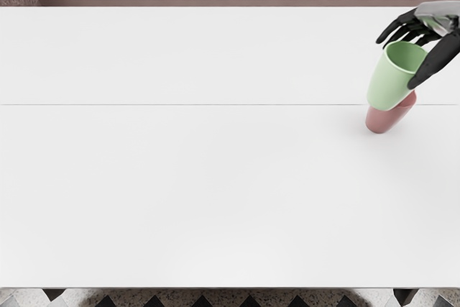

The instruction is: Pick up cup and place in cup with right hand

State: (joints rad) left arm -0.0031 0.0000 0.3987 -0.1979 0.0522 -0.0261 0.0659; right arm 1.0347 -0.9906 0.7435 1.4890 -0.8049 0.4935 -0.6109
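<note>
- White table (215, 199) beneath the pink cup (381, 121).
- Green cup (392, 80), tilted, overlapping the pink cup's top; I can't tell whether they touch.
- Right hand (411, 59), beyond the pink cup, thumb and curved fingers pinching the green cup.

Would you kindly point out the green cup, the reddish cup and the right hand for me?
Green cup (390, 86): head view, on its outer side wall.
Reddish cup (381, 120): head view, on its outer wall, low down.
Right hand (440, 18): head view, on its grey part.
</note>
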